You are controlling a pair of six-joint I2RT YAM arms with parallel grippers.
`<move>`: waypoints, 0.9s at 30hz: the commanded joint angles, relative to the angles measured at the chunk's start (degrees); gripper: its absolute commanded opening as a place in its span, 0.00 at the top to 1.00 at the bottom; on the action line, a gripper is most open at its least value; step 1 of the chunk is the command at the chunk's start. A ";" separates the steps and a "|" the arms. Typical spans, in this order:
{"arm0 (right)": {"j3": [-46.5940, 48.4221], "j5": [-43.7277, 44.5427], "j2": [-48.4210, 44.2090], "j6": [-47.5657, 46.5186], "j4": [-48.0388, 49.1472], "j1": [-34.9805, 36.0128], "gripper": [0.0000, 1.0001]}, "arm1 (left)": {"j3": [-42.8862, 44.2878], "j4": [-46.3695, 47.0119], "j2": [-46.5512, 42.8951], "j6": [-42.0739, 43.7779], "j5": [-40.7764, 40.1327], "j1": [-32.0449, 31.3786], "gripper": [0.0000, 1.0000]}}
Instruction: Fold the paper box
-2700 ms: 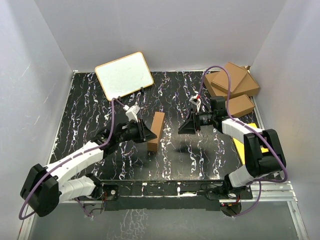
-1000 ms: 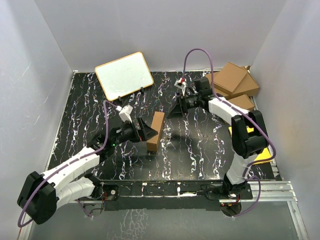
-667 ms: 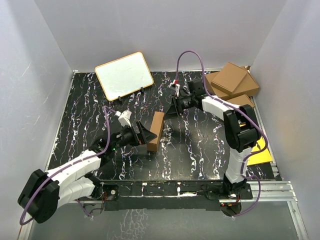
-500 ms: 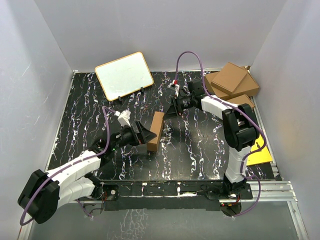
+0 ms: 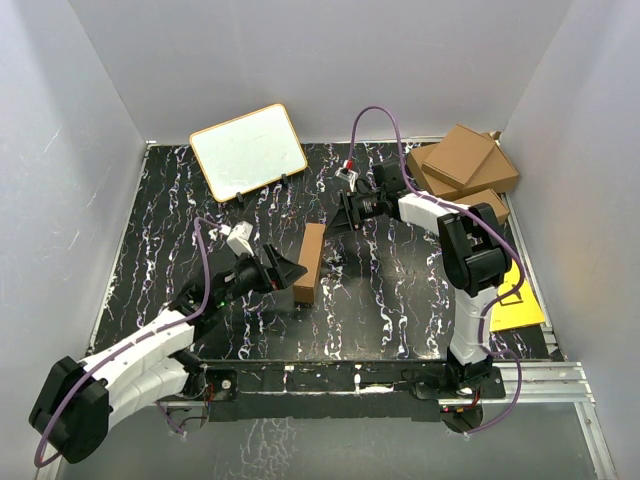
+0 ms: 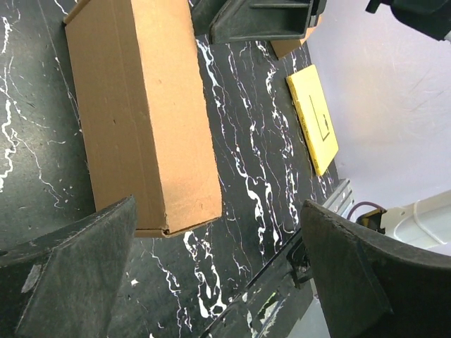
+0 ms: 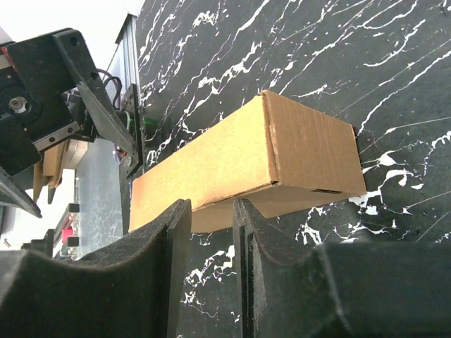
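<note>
From above we see the paper box (image 5: 311,262), folded into a long closed carton. It lies flat near the middle of the black marbled table (image 5: 170,220), its length running from near to far. The left gripper (image 5: 291,274) sits just beside the box's near left side, jaws spread wide and holding nothing. The right gripper (image 5: 338,216) is near the box's far end, apart from it. A whiteboard (image 5: 248,150) stands at the far left, three larger brown cartons (image 5: 462,170) are piled at the far right, and a yellow sheet (image 5: 522,300) lies at the right edge. In the left wrist view the box (image 6: 141,105) lies just ahead of the released left gripper (image 6: 217,211), its near end facing the gap between the wide-set fingers (image 6: 70,282). Whether either finger touches it we cannot tell. The yellow sheet (image 6: 313,120) lies farther off. In the right wrist view the right gripper (image 7: 210,208) has its fingers (image 7: 141,267) a narrow gap apart with nothing between them. The box (image 7: 239,158) rests on the table beyond them.
</note>
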 commanded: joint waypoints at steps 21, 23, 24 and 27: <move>7.62 -2.32 1.68 6.51 4.45 0.94 0.85 | 2.62 -6.52 -1.46 2.27 -3.82 0.34 0.03; 7.71 -1.59 3.15 6.85 3.84 0.98 0.86 | 2.85 -6.84 -1.39 2.26 -3.89 0.35 0.03; 7.63 -0.84 3.82 6.86 3.36 0.93 0.86 | 3.11 -7.08 -1.30 2.33 -4.02 0.39 0.03; 7.24 1.63 5.67 6.09 1.58 0.92 0.86 | 4.38 -8.73 -0.67 2.66 -4.49 0.38 0.03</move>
